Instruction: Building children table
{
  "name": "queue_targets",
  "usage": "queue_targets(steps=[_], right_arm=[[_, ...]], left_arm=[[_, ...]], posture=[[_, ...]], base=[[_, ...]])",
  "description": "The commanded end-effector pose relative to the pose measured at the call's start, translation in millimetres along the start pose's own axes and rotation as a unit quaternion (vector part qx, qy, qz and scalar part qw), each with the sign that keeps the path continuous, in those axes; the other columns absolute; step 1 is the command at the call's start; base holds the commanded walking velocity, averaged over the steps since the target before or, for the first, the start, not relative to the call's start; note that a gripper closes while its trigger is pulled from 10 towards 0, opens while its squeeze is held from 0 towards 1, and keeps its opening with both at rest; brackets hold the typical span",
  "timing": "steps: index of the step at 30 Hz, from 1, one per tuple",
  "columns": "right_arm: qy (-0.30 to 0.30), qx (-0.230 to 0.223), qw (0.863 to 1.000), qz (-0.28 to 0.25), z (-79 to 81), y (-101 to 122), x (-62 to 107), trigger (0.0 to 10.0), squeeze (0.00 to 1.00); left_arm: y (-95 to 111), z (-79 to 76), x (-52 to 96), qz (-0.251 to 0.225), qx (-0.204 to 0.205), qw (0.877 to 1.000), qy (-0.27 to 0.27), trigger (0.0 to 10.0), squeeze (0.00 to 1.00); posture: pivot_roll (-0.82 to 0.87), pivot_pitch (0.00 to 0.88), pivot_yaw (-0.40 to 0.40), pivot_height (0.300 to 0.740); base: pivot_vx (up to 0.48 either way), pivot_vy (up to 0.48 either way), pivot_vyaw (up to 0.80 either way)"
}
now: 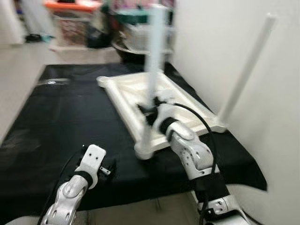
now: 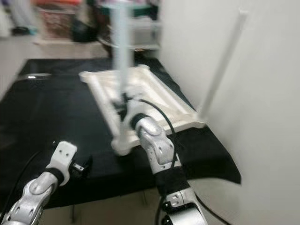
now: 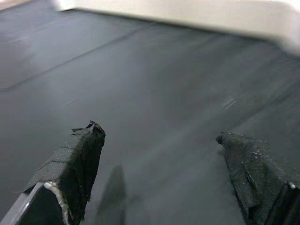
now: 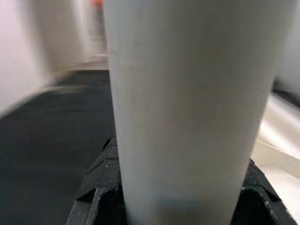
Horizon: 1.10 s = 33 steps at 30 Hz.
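Note:
A white table top [image 1: 173, 96] lies upside down on a black mat [image 1: 61, 117]. One white leg [image 1: 246, 70] stands upright at its near right corner. A second white leg [image 1: 152, 70] stands at the near left corner, blurred; its foot [image 1: 144, 151] is at that corner. My right gripper [image 1: 149, 111] is shut on this leg low down, and the leg [image 4: 187, 108] sits between its black fingers [image 4: 98, 183]. My left gripper [image 3: 159, 136] hangs open just over the mat, near the front edge, with nothing between its fingers [image 3: 79, 159].
A white wall [image 1: 262, 56] runs close along the right of the mat. Boxes, bins and a dark basin [image 1: 126, 49] stand behind the mat's far edge. Pale floor [image 1: 18, 79] lies to the left.

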State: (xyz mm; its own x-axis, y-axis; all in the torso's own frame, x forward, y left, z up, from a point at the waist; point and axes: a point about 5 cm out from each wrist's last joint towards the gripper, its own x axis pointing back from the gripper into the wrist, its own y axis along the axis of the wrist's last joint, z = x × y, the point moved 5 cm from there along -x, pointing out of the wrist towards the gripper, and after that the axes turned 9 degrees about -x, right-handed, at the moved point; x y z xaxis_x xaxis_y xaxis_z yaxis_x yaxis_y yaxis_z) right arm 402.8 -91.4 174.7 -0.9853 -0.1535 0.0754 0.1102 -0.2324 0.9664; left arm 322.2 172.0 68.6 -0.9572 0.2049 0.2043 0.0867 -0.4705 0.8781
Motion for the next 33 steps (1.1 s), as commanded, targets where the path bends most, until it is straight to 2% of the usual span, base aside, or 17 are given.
queue_targets(steps=[1, 2, 3, 4, 9, 10, 12, 14, 15, 16, 18, 19, 20, 21, 24, 25, 33], right_arm=[[-0.078, -0.003, 0.994, 0.072, -43.4, -41.1, 10.1, 4.7, 0.0], [-0.059, -0.009, 0.996, 0.065, -37.6, -37.4, 10.5, 4.7, 0.0], [0.007, -0.032, 0.998, 0.061, -15.4, -32.9, 13.0, 10.0, 0.0], [0.054, -0.044, 0.997, 0.045, -0.6, -26.1, 16.5, 10.0, 1.0], [0.171, -0.067, 0.982, 0.051, 33.0, -19.8, 21.7, 10.0, 1.0], [0.209, -0.048, 0.975, 0.053, 42.3, -14.8, 22.1, 10.0, 0.03], [0.246, -0.045, 0.967, 0.05, 51.8, -8.2, 23.0, 10.0, 0.0], [0.399, -0.046, 0.916, 0.015, 80.8, 18.4, 45.0, 10.0, 0.0], [0.399, -0.046, 0.916, 0.015, 80.8, 18.4, 45.0, 10.0, 0.0], [0.464, -0.043, 0.885, 0.006, 90.7, 24.4, 59.1, 10.0, 0.0], [0.505, -0.026, 0.863, 0.008, 96.4, 23.1, 68.1, 9.0, 0.0], [0.505, -0.026, 0.863, 0.008, 96.4, 23.1, 68.1, 9.0, 0.0], [0.528, -0.011, 0.849, 0.017, 101.4, 17.7, 73.1, 4.9, 0.0], [0.537, -0.003, 0.843, 0.024, 103.8, 13.6, 74.8, 7.7, 0.0], [0.541, -0.003, 0.84, 0.03, 107.9, 8.5, 74.2, 7.7, 0.0], [0.529, 0.003, 0.848, 0.038, 114.1, -1.0, 68.5, 10.0, 0.0], [0.486, 0.017, 0.872, 0.054, 119.1, -16.9, 48.6, 10.0, 0.0]], left_arm=[[0.6, -4.6, -1.4, 0.002, -0.006, 1.0, -0.012, 10.0, 0.0], [1.6, -6.6, -1.8, 0.001, -0.008, 1.0, -0.015, 10.0, 0.0], [2.5, -6.7, -1.8, 0.0, -0.009, 1.0, -0.017, 10.0, 0.0], [2.7, -5.7, -1.9, -0.001, -0.009, 1.0, -0.018, 10.0, 0.0], [1.5, 0.1, -1.7, 0.001, -0.011, 1.0, -0.013, 10.0, 0.0], [0.4, 1.7, -1.7, 0.002, -0.012, 1.0, -0.012, 10.0, 0.0], [-0.4, 2.6, -1.9, 0.003, -0.012, 1.0, -0.01, 10.0, 0.0], [1.4, 0.4, -2.8, 0.001, -0.007, 1.0, -0.01, 10.0, 0.0], [1.4, 0.4, -2.8, 0.001, -0.007, 1.0, -0.01, 10.0, 0.0], [2.4, -1.1, -3.0, -0.001, -0.006, 1.0, -0.012, 10.0, 0.0], [2.8, -2.2, -3.0, -0.002, -0.006, 1.0, -0.012, 10.0, 0.0], [2.8, -2.2, -3.0, -0.002, -0.006, 1.0, -0.012, 10.0, 0.0], [3.4, -0.4, -2.8, -0.002, -0.005, 1.0, -0.01, 10.0, 0.0], [3.6, 1.3, -2.6, -0.002, -0.004, 1.0, -0.008, 10.0, 0.0], [1.7, 4.1, -2.4, 0.001, -0.007, 1.0, -0.004, 10.0, 0.0], [0.7, 4.2, -1.7, 0.002, -0.007, 1.0, -0.004, 10.0, 0.0], [3.0, 0.3, -1.5, 0.0, -0.008, 1.0, -0.009, 10.0, 0.0]], posture=[[0.13, 0.0, -0.07, 0.74], [0.13, 0.0, -0.068, 0.74], [0.13, 0.0, -0.067, 0.74], [0.13, 0.0, -0.062, 0.74], [0.13, 0.0, -0.068, 0.74], [0.14, 0.0, -0.069, 0.74], [0.13, 0.0, -0.07, 0.74], [0.14, 0.0, -0.074, 0.74], [0.14, 0.0, -0.074, 0.74], [0.14, 0.0, -0.075, 0.74], [0.15, 0.0, -0.082, 0.74], [0.15, 0.0, -0.082, 0.74], [0.16, 0.0, -0.089, 0.74], [0.16, 0.0, -0.089, 0.74], [0.16, 0.0, -0.089, 0.74], [0.16, 0.0, -0.086, 0.74], [0.17, 0.0, -0.093, 0.74]], base=[[0.0, 0.0, 0.0], [0.0, 0.0, 0.0], [0.0, 0.0, 0.0], [0.0, 0.0, 0.0], [0.0, 0.0, 0.0], [0.0, 0.0, 0.0], [0.0, 0.0, 0.0], [0.0, 0.0, 0.0], [0.0, 0.0, 0.0], [0.0, 0.0, 0.0], [0.0, 0.0, 0.0], [0.0, 0.0, 0.0], [0.0, 0.0, 0.0], [0.0, 0.0, 0.0], [0.0, 0.0, 0.0], [0.0, 0.0, 0.0], [0.0, 0.0, 0.0]])
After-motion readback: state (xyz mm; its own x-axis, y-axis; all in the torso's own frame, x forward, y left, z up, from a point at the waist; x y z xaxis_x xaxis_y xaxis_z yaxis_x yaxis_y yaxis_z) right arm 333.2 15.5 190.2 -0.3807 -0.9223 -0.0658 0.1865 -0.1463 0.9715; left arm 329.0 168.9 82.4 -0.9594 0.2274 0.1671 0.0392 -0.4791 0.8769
